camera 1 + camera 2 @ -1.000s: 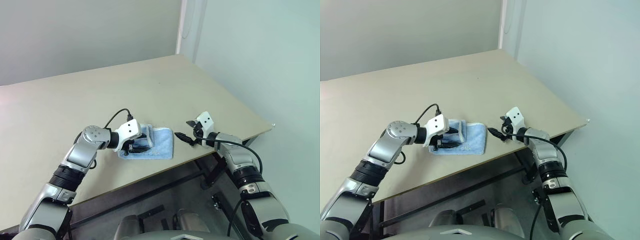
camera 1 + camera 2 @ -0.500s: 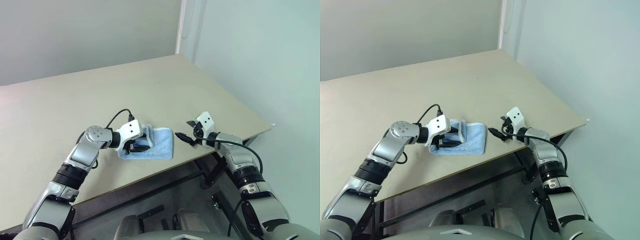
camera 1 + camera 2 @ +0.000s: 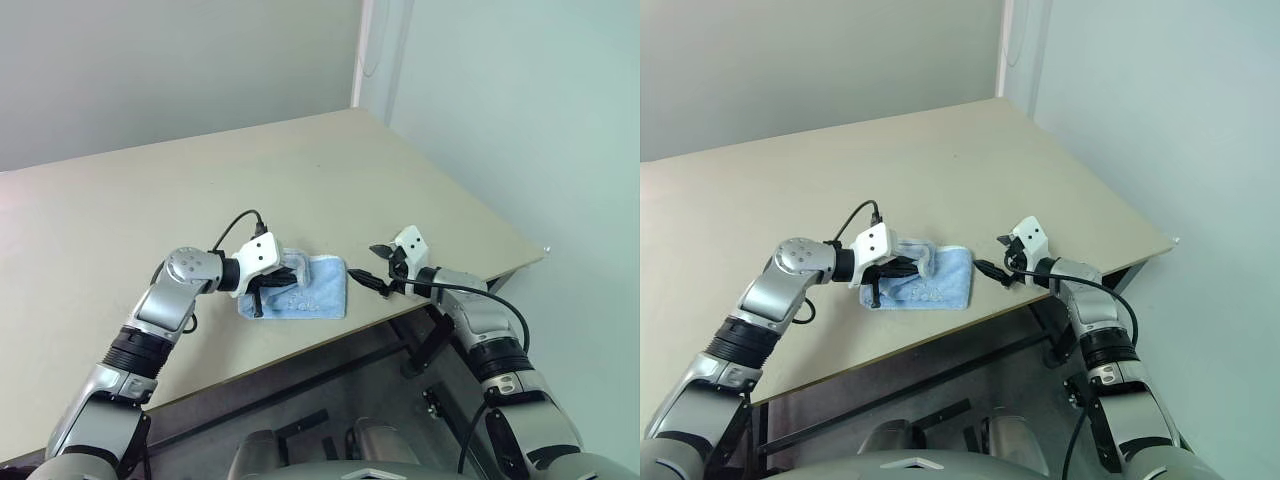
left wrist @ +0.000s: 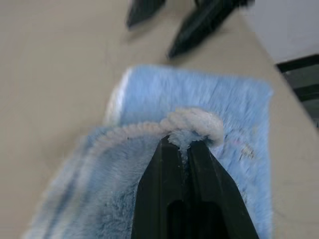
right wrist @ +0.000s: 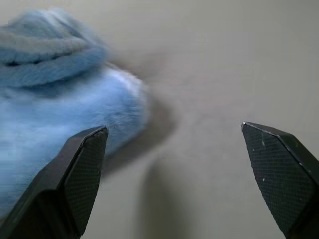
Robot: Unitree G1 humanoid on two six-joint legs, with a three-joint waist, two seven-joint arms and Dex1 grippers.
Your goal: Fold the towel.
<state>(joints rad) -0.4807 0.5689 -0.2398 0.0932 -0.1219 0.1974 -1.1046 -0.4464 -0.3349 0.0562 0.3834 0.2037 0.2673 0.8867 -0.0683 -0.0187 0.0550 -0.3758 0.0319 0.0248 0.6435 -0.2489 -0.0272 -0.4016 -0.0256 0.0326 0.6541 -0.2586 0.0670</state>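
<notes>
The light blue towel (image 3: 318,292) lies bunched on the beige table (image 3: 150,210), close to its front edge. My left gripper (image 4: 182,145) is shut on the towel's white stitched edge (image 4: 194,122), which is pinched between the black fingertips and raised a little off the rest of the cloth. In the left eye view the left gripper (image 3: 284,272) reaches in from the towel's left side. My right gripper (image 3: 372,267) hovers open just to the right of the towel, apart from it. The right wrist view has its fingers (image 5: 79,174) spread wide with nothing between them and the towel (image 5: 45,114) beside one finger.
The table's front edge (image 3: 330,335) runs just below the towel, and its right edge (image 3: 480,215) drops off beyond my right arm. A dark frame (image 3: 300,400) sits under the table. Bare tabletop stretches behind and to the left of the towel.
My left gripper has closed on the towel's edge and lifted it slightly, so the cloth now humps up. The right gripper stays open in about the same place.
</notes>
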